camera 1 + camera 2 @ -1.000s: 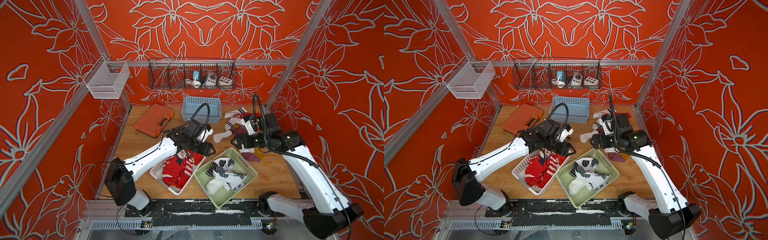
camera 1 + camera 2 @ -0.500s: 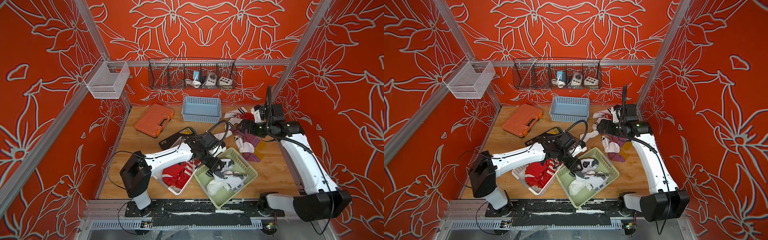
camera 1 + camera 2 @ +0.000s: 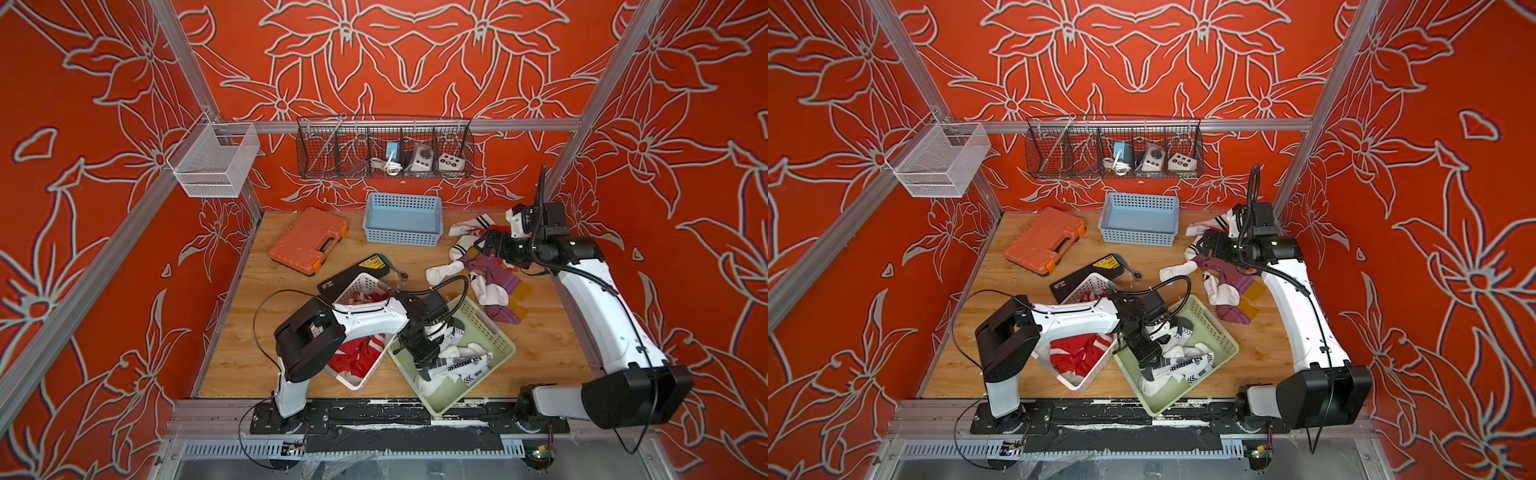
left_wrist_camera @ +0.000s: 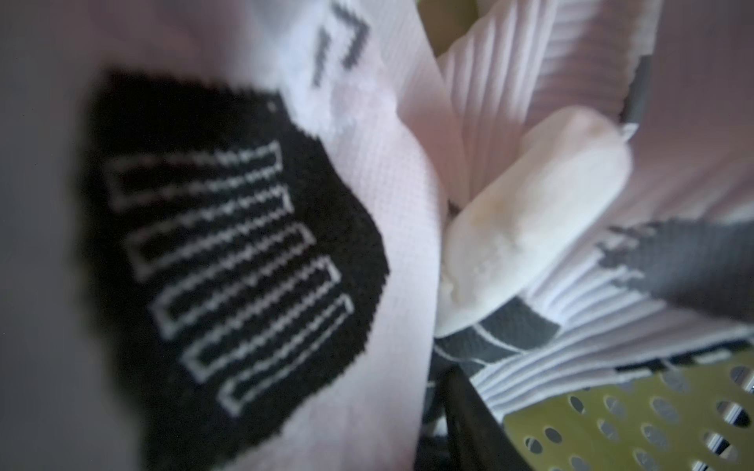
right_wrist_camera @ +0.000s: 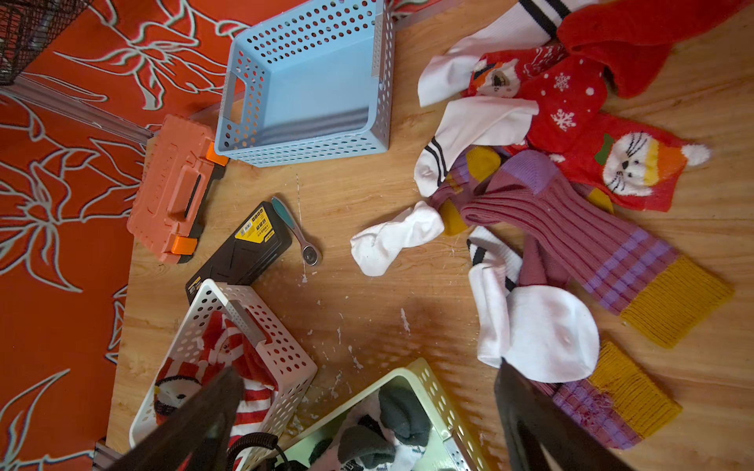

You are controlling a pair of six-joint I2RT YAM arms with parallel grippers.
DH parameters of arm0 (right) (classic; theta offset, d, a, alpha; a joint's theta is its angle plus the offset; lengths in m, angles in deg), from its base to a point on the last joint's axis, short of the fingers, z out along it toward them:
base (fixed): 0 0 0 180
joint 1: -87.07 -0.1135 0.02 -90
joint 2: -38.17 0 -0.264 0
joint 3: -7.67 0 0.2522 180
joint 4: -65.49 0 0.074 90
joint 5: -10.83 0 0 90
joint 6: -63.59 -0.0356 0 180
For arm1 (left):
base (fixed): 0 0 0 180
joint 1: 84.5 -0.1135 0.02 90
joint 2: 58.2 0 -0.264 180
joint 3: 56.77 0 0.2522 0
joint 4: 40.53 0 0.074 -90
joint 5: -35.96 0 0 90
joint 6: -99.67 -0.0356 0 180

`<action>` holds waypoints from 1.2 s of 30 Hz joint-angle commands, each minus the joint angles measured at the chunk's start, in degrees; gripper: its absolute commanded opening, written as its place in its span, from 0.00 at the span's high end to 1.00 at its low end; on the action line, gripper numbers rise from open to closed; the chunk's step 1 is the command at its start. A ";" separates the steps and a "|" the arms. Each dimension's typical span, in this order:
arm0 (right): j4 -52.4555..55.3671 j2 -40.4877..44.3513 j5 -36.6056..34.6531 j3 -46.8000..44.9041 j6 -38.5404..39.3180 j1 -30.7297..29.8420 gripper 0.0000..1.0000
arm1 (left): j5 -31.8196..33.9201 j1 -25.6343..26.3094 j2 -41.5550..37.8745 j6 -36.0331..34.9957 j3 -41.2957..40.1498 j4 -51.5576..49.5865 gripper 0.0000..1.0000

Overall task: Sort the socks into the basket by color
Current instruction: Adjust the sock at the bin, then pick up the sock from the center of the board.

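Left gripper (image 3: pixel 424 360) has swung into the green basket (image 3: pixel 494 332), maybe dropping a white sock (image 4: pixel 412 171), grip unclear; right gripper (image 3: pixel 482 246) waits, jaws apart.

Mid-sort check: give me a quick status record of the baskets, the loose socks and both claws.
white basket: red socks
green basket: white socks with black and grey marks
blue basket: no socks
loose socks: red, white and purple, mixed on the table near the right arm
left claw: down in the green basket against the white socks; grip unclear
right claw: open, empty, by the loose socks
clutter: orange tool case, ratchet wrench
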 commanded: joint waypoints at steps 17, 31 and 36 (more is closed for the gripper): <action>-2.46 -4.82 -4.00 -0.64 0.55 0.63 0.02 | 1.84 0.24 -13.01 0.75 -1.75 1.42 0.10; -6.55 -12.50 -7.77 -6.84 2.27 0.62 0.27 | 6.82 -3.60 -24.64 6.18 -6.09 2.87 0.08; -8.02 -16.59 -9.31 -7.32 2.75 0.53 0.31 | 4.14 -10.31 -31.30 11.28 -7.50 4.83 0.08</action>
